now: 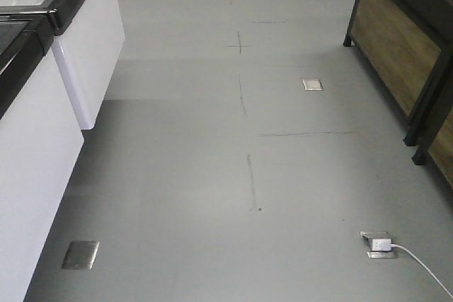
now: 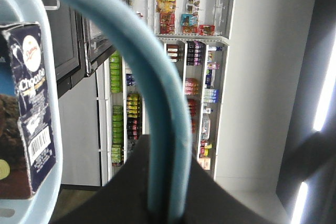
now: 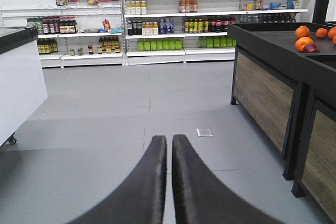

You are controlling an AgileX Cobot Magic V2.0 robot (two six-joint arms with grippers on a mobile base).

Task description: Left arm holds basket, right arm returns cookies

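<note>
Cookies (image 2: pixel 27 109) and basket (image 2: pixel 161 109) only in left-wrist view

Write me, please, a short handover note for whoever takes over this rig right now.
Left gripper: shut on the handle of the basket.
Right gripper: shut, nothing between the fingers, pointing along the aisle above the floor.
Cookies: the carton stands in the basket, just inside its rim, untouched.
Done: the basket is held.
Left: the right arm has to take the cookies out and return them. The stocked shelves are at the far end of the aisle. Which spot is theirs cannot be told from here.
</note>
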